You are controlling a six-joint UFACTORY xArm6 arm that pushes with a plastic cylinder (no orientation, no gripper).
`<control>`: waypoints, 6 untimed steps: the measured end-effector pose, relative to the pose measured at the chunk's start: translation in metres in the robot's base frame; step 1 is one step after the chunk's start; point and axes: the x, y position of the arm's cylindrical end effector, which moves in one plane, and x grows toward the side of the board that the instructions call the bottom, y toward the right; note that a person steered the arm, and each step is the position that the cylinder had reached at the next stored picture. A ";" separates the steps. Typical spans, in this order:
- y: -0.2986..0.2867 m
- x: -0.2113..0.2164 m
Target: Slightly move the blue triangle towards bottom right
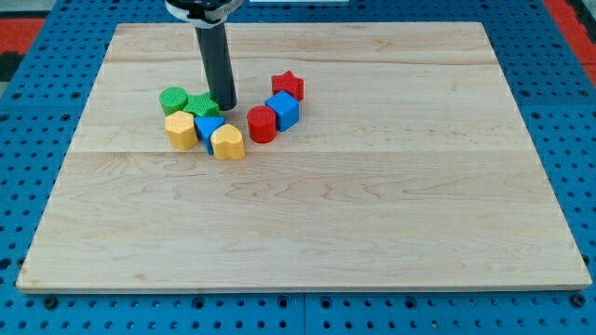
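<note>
The blue triangle [208, 127] lies in a cluster at the board's upper left, between a yellow hexagon [181, 130] on its left and a yellow heart [227, 142] at its lower right. My tip [224, 107] rests on the board just above and right of the blue triangle, close to or touching its upper right corner. Two green blocks [174, 100] [202, 104] sit just left of the rod.
A red cylinder [263, 124], a blue cube [283, 110] and a red star [288, 87] form a diagonal row right of my tip. The wooden board [372, 205] lies on a blue pegboard surface.
</note>
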 end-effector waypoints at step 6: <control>-0.039 0.086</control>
